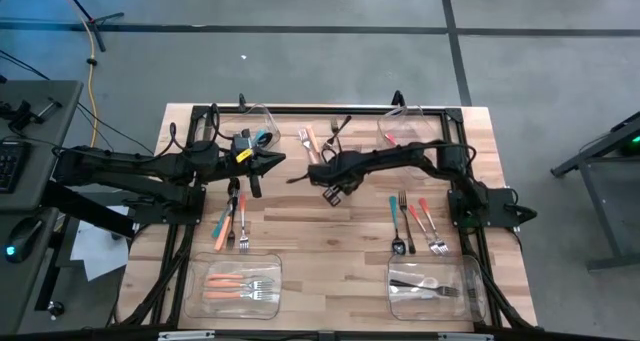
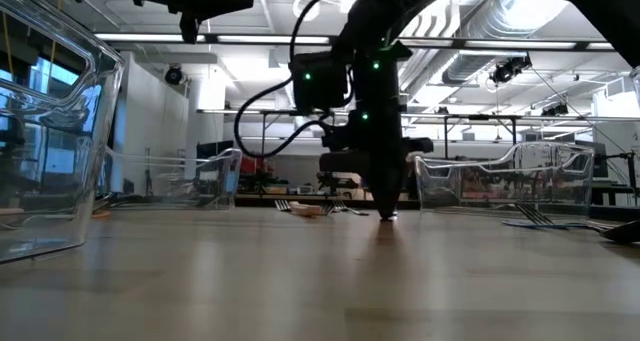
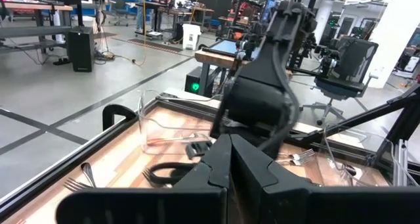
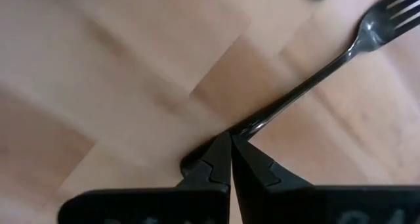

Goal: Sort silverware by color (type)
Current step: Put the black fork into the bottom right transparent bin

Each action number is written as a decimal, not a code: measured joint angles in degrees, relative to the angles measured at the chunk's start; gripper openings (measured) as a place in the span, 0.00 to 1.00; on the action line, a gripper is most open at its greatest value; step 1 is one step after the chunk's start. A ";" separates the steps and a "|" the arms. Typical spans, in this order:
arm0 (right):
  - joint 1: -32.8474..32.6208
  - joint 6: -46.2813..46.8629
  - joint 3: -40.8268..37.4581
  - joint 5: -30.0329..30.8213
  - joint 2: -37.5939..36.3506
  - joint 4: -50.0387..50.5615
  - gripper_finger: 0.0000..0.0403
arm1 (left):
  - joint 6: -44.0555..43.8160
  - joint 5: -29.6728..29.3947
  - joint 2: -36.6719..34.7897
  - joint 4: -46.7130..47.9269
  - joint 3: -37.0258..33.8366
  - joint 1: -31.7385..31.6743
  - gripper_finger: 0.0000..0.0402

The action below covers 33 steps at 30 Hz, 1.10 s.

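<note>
Black fork [image 4: 315,79] not yet held, handle end at tips of right gripper [image 4: 230,140], jaws shut; next lift toward dark-cutlery bin [image 1: 470,291].

Four clear plastic bins are set at the wooden tabletop's [image 1: 330,231] corners: far left [image 1: 258,121], far right [image 1: 410,127], near left [image 1: 233,285], near right [image 1: 437,288]. Grey floor [image 1: 300,61] is seen beyond.
</note>
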<state>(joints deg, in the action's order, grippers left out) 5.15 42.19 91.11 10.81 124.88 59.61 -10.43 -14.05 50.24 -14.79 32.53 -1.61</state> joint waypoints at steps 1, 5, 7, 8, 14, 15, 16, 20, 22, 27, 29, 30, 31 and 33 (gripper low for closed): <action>-0.44 0.37 -0.04 -0.22 -0.22 0.11 0.00 | 0.00 -0.01 0.00 -0.02 0.00 0.00 0.00; -1.11 2.75 -0.42 -1.60 -2.29 -0.23 0.00 | 0.04 -0.01 0.00 -0.02 0.00 0.02 0.00; -0.99 2.90 -0.42 -0.56 -4.84 -0.80 0.00 | 0.04 -0.01 0.00 -0.02 0.00 0.00 0.00; -0.75 3.15 -0.35 0.23 -6.26 -0.83 0.00 | 0.04 -0.01 0.00 -0.02 0.00 0.02 0.00; 2.48 6.36 -0.25 5.05 -12.81 -0.74 0.00 | 0.04 -0.01 0.00 -0.02 0.00 0.02 0.00; 3.00 6.24 -0.20 5.14 -13.66 -0.67 0.00 | 0.04 -0.01 0.00 -0.02 0.00 0.00 0.00; 3.56 5.50 -0.20 5.16 -14.17 -0.45 0.00 | 0.02 -0.01 0.00 -0.02 0.00 0.00 0.00; 5.01 3.81 -0.43 5.27 -15.78 3.37 0.00 | 0.04 -0.03 0.00 -0.01 0.00 0.00 0.00; 5.18 3.91 -3.44 5.32 -17.40 3.22 0.00 | 0.05 -0.03 0.00 -0.02 0.00 0.00 0.00; 4.20 8.79 -17.71 0.23 -24.57 -2.41 0.00 | 0.06 -0.03 0.00 -0.02 0.00 -0.04 0.00; 3.59 11.84 -22.15 -1.92 -27.77 -6.88 0.00 | 0.06 -0.03 0.00 -0.03 0.00 -0.04 0.00; 3.41 13.12 -23.87 -3.55 -29.12 -10.04 0.00 | 0.06 -0.03 0.00 -0.04 0.00 -0.05 0.00; 3.36 14.19 -25.18 -4.94 -30.21 -13.20 0.00 | 0.05 -0.03 0.00 -0.06 0.00 -0.11 0.00; 3.38 16.64 -27.03 -7.31 -31.75 -19.41 0.00 | -0.23 -0.03 0.00 -0.09 0.00 -0.31 0.00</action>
<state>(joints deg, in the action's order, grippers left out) 8.53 58.83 64.08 3.50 93.13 40.21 -10.67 -14.09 50.24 -14.87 32.53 -1.92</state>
